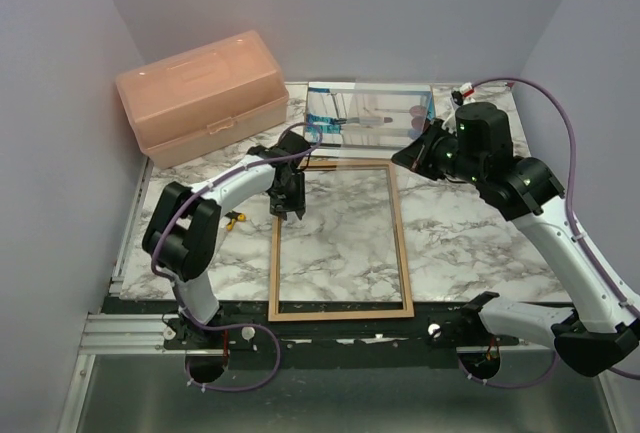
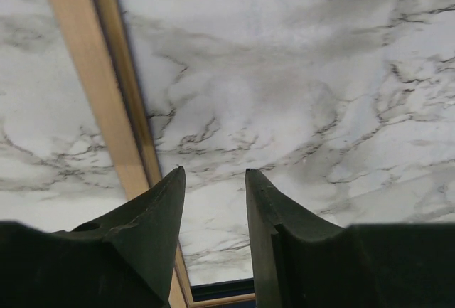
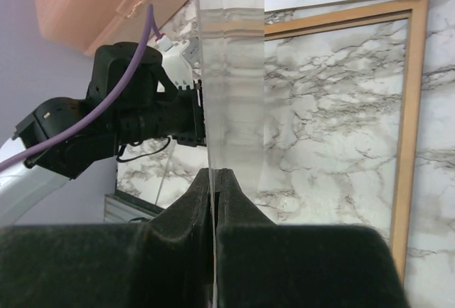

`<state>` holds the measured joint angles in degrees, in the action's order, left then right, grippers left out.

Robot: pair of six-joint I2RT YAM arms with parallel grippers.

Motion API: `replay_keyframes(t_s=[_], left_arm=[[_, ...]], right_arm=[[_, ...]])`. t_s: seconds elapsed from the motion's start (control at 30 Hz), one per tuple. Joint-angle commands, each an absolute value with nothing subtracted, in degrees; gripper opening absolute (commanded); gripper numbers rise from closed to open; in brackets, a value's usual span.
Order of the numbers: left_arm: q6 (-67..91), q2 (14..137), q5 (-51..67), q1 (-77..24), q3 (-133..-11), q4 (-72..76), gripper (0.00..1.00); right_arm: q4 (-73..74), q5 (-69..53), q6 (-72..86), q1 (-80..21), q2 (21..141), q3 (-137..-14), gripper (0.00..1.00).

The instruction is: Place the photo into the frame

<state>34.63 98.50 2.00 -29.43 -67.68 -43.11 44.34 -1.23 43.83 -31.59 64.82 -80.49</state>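
The light-wood frame (image 1: 403, 253) lies flat on the marble table (image 1: 470, 233); the left tool (image 2: 213, 173) hovers over the frame's far left corner, fingers apart with nothing between them, the left rail just beside one finger; the right tool (image 3: 215, 173) is clamped on the edge of a clear pane (image 3: 227, 73), raised over the frame's far end; the photo (image 1: 365, 118) shows at the table's far edge, beyond the frame; a peach plastic box (image 1: 200, 93) sits far left.

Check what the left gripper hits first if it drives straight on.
The left gripper likely meets the marble table inside the frame, just right of its wooden left rail; the rail sits beside that line, not on it. Depth unclear.
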Motion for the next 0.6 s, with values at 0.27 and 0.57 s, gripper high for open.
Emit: replay_keyframes(t_s=[0.27,0.57], left_arm=[[33.84,104.12,11.45,-35.56,-77.63,-43.93,0.5],[33.68,91.88,11.89,-30.96,-67.43,-37.29,0.75]], right_arm=[[50.95,6.61,41.03,-31.8,63.19,-83.05,0.01],[49.44,0.78,42.24,-31.73,63.5,-80.55,0.01]])
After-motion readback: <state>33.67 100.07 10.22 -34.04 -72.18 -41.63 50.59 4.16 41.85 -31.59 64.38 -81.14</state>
